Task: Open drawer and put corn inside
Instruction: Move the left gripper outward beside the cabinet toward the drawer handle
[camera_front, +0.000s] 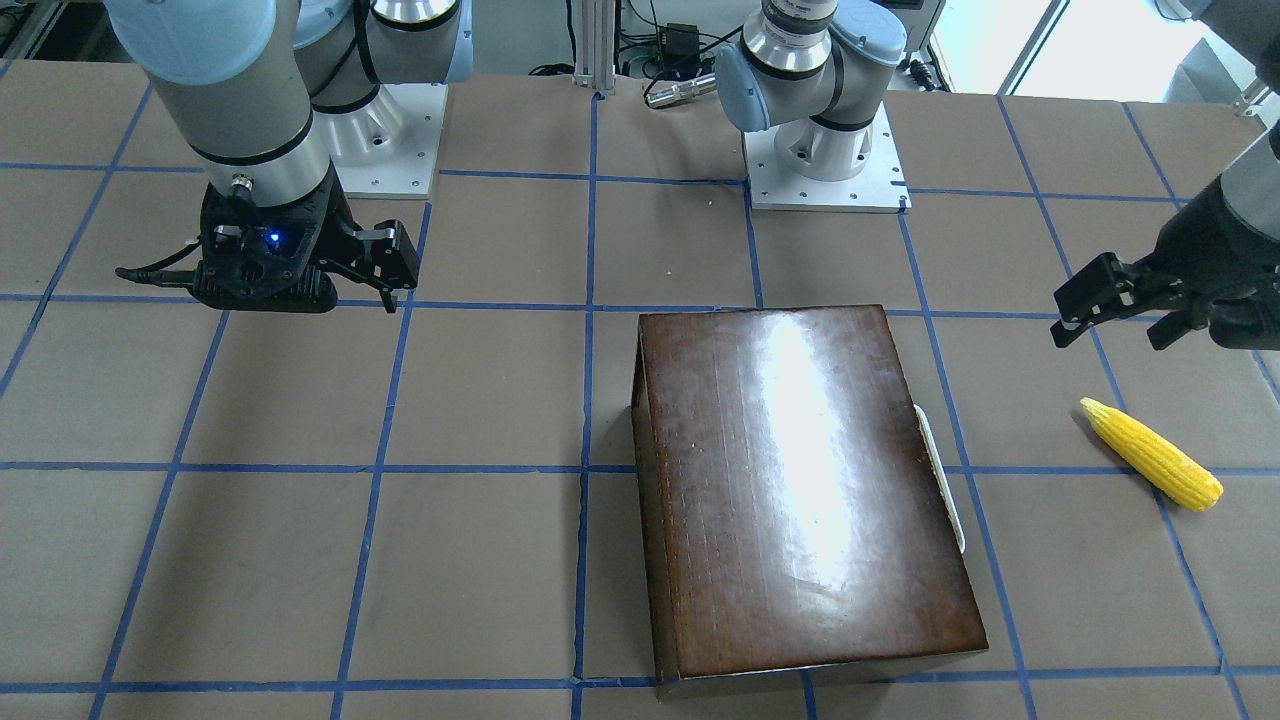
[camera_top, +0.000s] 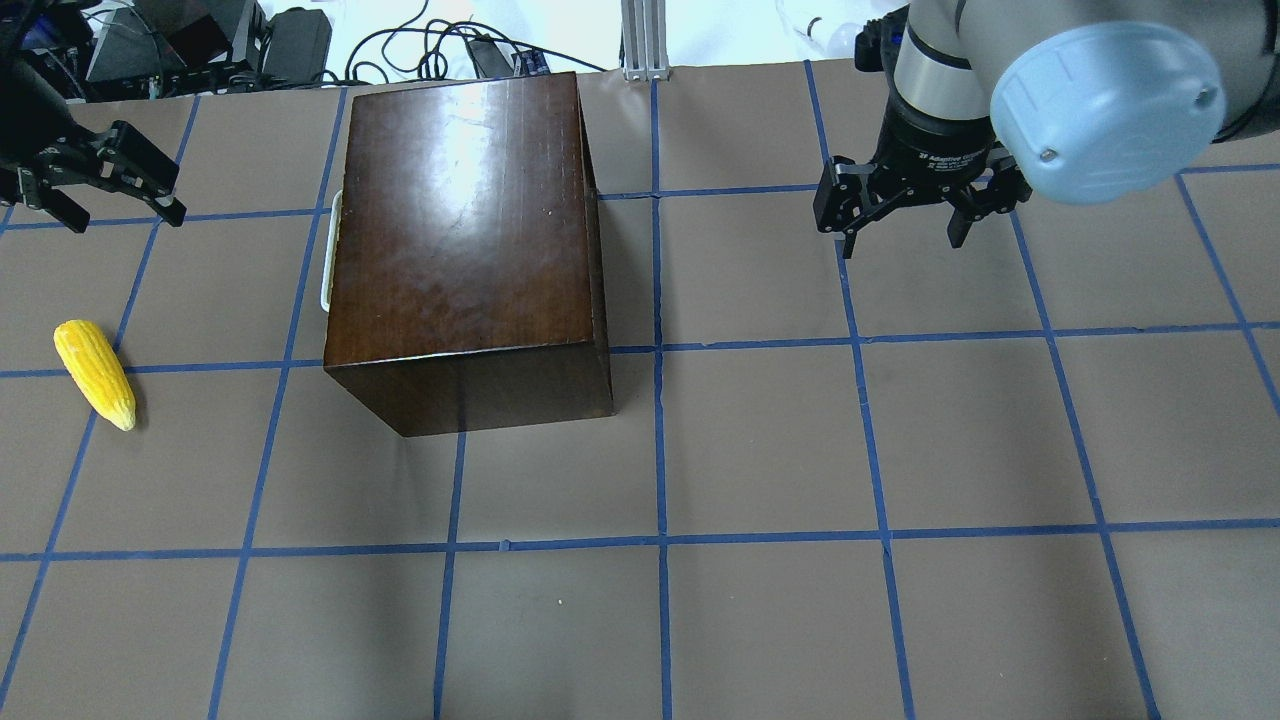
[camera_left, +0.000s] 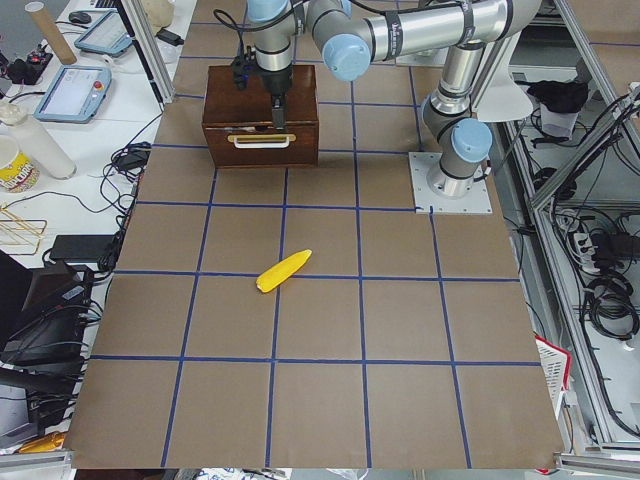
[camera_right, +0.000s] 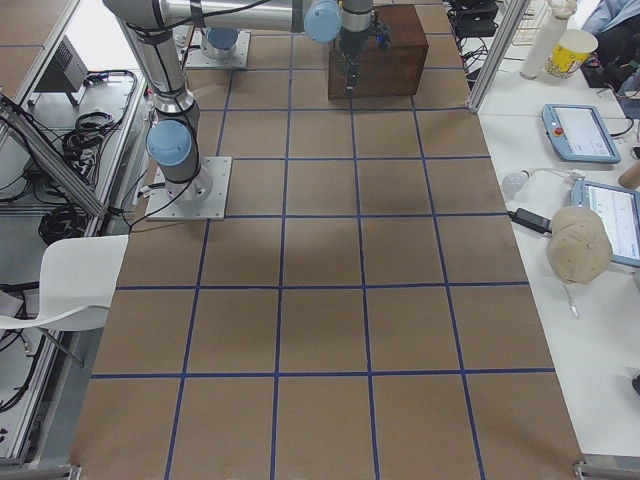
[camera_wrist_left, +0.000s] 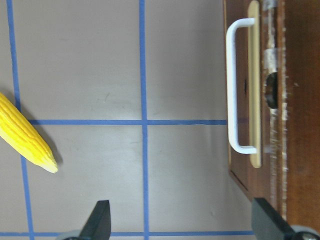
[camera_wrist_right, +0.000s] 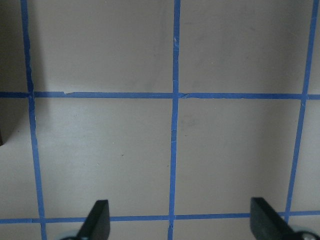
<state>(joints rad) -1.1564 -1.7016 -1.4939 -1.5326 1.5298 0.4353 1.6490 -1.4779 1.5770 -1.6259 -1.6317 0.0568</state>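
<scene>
Brown desk (camera_top: 760, 440) gridded with blue tape (camera_top: 660, 440): left jaws and right jaws both hang spread apart, empty; the bright yellow tapered corn cob (camera_top: 94, 373) lies near the left jaws, apart from the glossy dark-brown wooden box (camera_top: 460, 200), its drawer (camera_left: 300, 145) closed

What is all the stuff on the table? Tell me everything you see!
table: one, brown with blue tape lines, under everything.
box: one, glossy dark brown wood, standing on the table towards the robot's left.
drawer: one, dark brown front, pushed shut in the box.
handle: one, whitish, on the drawer front, facing the corn's side.
corn: one, bright yellow, lying on the table to the robot's left of the box, not touching it.
left gripper: one, black, open, empty, above the table between corn and handle.
right gripper: one, black, open, empty, above bare table on the robot's right.
</scene>
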